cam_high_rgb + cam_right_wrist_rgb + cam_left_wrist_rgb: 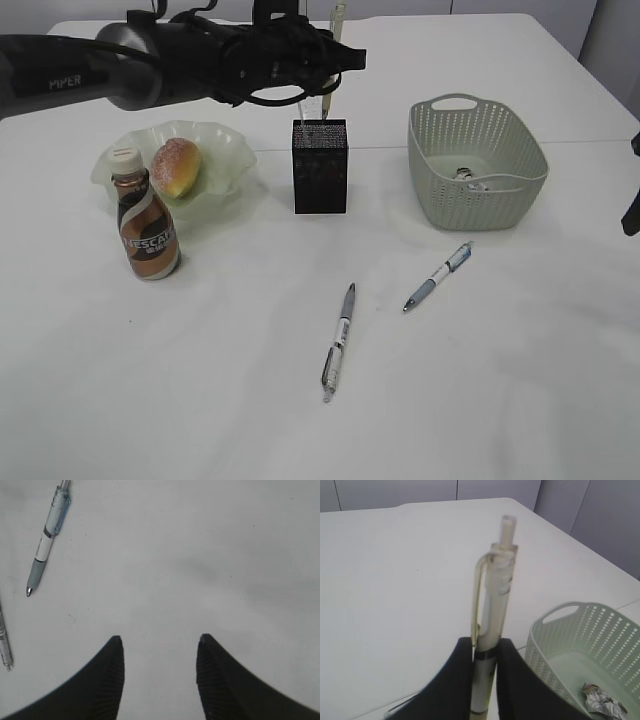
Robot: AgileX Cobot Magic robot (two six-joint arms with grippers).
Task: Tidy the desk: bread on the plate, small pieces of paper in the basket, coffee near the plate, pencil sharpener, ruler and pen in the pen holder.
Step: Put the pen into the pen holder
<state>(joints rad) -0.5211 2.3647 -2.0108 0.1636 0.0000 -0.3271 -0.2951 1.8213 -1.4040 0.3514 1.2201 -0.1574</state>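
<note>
Since the left end effector (484, 680) is clenched on a light, stiff, slippery pen (492, 620) above the pen holder (320, 166) mid-tabletop, I'd say gripping mid-barrel looks right, while the right end effector (159, 670) hangs released.

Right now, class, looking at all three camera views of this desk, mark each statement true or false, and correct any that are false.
1. The bread lies on the plate. True.
2. The left end effector is empty. False: it grips a pale pen, held upright.
3. Two pens lie on the table. True.
4. The basket holds nothing. False: crumpled paper lies inside.
5. The right end effector holds a pen. False: it is open over bare table.
</note>
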